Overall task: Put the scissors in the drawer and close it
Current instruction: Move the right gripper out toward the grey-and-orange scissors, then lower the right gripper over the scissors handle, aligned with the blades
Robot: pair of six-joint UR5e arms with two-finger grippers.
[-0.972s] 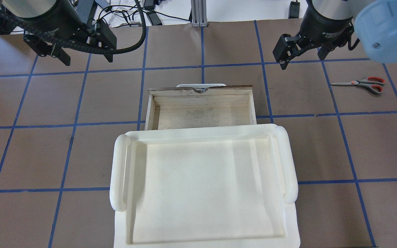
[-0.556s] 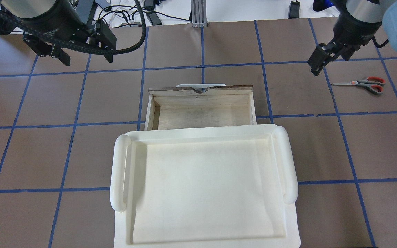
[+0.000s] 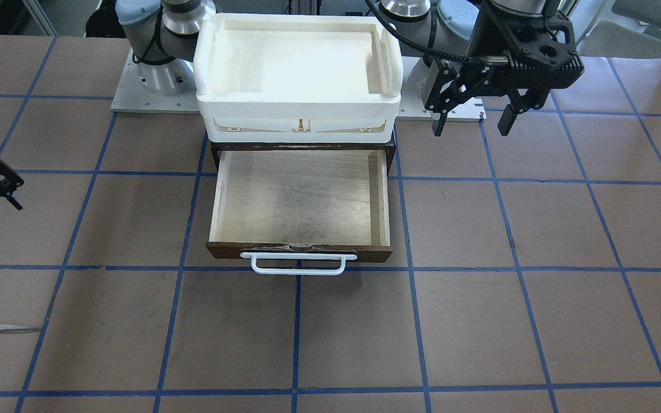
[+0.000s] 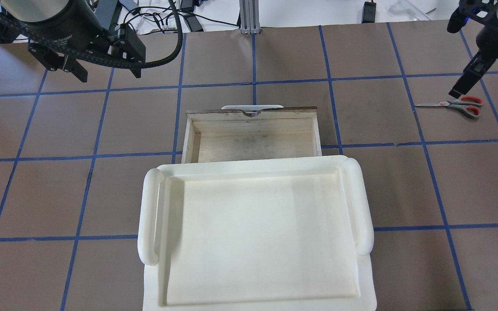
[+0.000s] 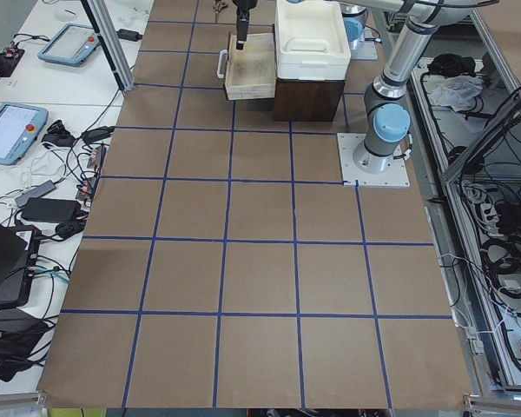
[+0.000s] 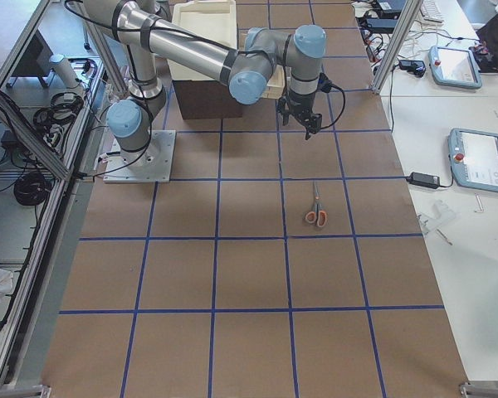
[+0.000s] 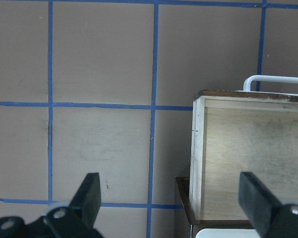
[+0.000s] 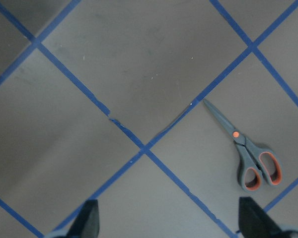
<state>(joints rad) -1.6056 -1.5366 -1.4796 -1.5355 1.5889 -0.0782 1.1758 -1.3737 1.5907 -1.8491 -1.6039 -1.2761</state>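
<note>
lying flat on the brown table (image 4: 59, 194) with its blue tape grid, the scissors (image 4: 456, 105) sit far out on the robot's right side, well apart from the drawer (image 4: 253, 113); the blades are together and point toward the middle of the table, the grey, orange-lined loops toward the table's edge. the right gripper (image 4: 458, 91) hangs over the table near the scissors' pivot in the overhead view, turned edge-on there. its wrist view shows the two fingertips (image 8: 89, 220) spread wide, holding nothing, and the scissors (image 8: 246, 153) toward the right of the gap, only their loops reaching past the right tip. from the right-side camera the scissors (image 6: 315, 207) lie clear of that gripper, with no contact. the drawer (image 3: 221, 250) stands pulled out from the dark brown cabinet (image 3: 302, 146), its pale plywood floor showing and its white bar handle (image 3: 299, 264) facing away from the robot. a white plastic tray (image 4: 147, 216) rests on top of the cabinet. the left gripper (image 4: 110, 74) hovers above the table on the robot's left, beyond and to the side of the drawer, fingers wide apart and gripping nothing; its wrist camera looks down on the drawer's left corner (image 7: 196, 99).
</note>
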